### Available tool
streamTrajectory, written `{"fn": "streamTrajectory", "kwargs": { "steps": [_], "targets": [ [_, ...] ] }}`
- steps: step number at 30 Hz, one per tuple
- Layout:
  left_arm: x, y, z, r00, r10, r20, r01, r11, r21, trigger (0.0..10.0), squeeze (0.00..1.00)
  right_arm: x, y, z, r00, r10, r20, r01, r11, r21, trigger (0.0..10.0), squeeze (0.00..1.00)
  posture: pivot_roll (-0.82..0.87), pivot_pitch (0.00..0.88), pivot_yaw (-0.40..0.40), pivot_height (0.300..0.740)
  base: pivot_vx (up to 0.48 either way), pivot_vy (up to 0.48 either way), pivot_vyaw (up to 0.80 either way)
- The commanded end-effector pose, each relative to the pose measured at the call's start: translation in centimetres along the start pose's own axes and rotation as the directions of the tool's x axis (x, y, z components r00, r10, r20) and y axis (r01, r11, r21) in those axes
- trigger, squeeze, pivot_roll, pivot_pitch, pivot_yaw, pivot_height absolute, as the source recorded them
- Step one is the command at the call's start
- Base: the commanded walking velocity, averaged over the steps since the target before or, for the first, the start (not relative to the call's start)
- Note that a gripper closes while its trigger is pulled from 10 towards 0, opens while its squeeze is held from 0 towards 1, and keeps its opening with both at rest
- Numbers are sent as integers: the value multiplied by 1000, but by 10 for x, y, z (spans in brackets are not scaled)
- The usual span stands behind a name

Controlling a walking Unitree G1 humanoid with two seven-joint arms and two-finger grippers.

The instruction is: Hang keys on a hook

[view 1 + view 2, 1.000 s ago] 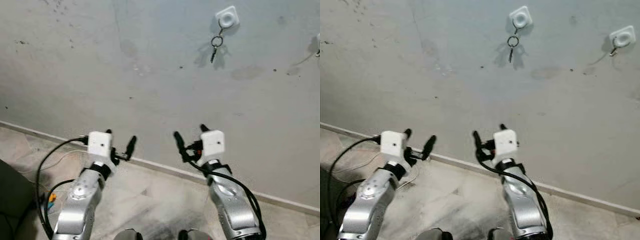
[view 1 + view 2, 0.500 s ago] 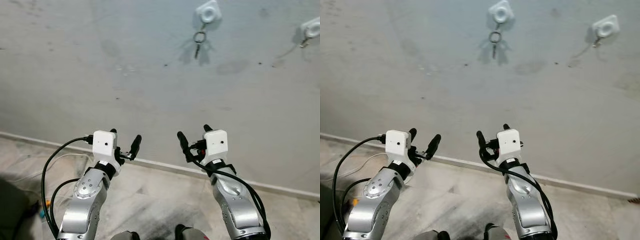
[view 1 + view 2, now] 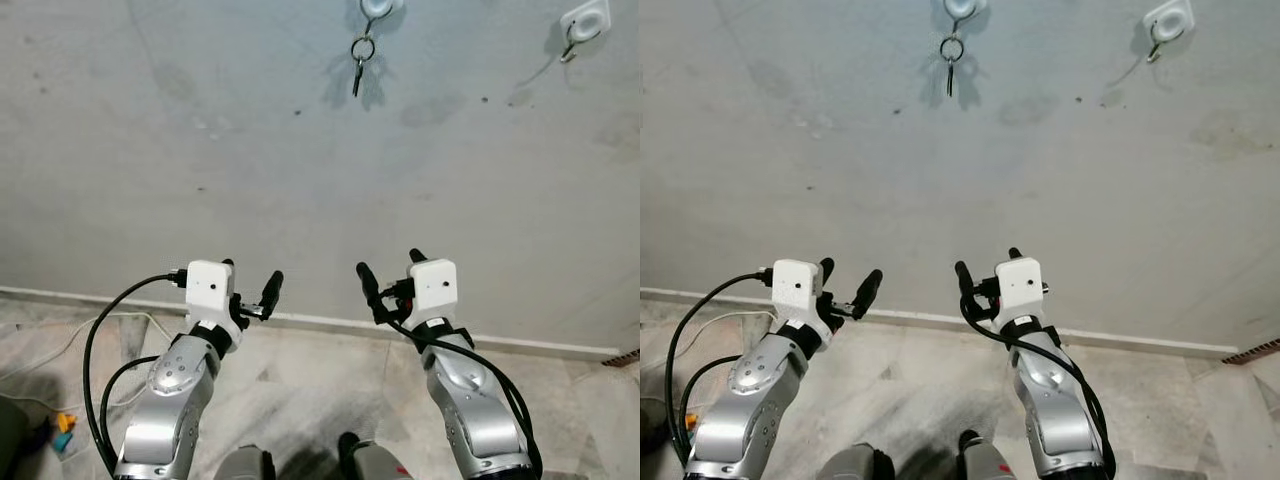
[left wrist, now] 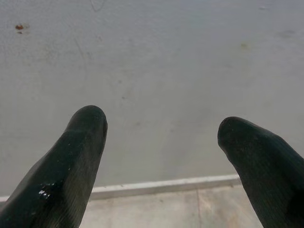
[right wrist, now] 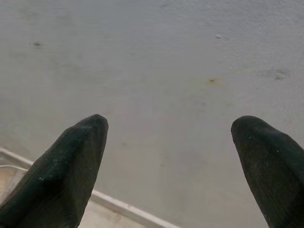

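Cables first, far left: a black cable [image 3: 95, 345] loops off the left arm, with a pale cord [image 3: 60, 345] lying on the tiled floor [image 3: 300, 385] below it. Next along, the left gripper [image 3: 245, 292] is held low in front of the skirting, fingers spread wide and nothing between them; its wrist view confirms it, bare grey wall [image 3: 200, 150] between the two black tips. Across the middle, high on that wall, the keys [image 3: 360, 62] hang from a white hook [image 3: 378, 6] at the top edge of frame, ring on the peg and key dangling straight down, well above both arms. Right of centre, the right gripper [image 3: 390, 282] mirrors the other, fingers released and holding nothing. Far right, a second white hook [image 3: 583, 22] sits bare.

By the look of it, the hanging is done. The risk now is mostly in pulling away: a raised arm or a trailing cable brushing that ring could knock it off the peg. The pale cord on the floor could also snag a foot.
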State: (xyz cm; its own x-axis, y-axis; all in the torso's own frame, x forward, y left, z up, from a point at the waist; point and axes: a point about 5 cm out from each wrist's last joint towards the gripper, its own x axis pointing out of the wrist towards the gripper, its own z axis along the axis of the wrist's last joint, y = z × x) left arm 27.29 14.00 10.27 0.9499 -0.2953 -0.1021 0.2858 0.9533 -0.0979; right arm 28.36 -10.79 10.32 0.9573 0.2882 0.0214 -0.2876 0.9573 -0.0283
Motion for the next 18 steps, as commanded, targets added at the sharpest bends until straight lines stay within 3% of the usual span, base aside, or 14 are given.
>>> {"fn": "streamTrajectory", "kwargs": {
  "steps": [1, 18],
  "targets": [
    [-2, 1, -5, 1000, 4, -25, -4, 1000, -1, 10000, 0, -2, 0, -1, 1000, 2, -3, -2, 1000, 10, 10000, 0, -37, 184, 23, 740, -304, 0, 0],
    [-1, 2, -4, 1000, 4, -29, -4, 1000, 1, 10000, 0, 0, 0, 1, 1000, 8, 1, -8, 1000, 7, 10000, 0, -35, 178, 19, 740, -311, 0, 0]
  ]
}}
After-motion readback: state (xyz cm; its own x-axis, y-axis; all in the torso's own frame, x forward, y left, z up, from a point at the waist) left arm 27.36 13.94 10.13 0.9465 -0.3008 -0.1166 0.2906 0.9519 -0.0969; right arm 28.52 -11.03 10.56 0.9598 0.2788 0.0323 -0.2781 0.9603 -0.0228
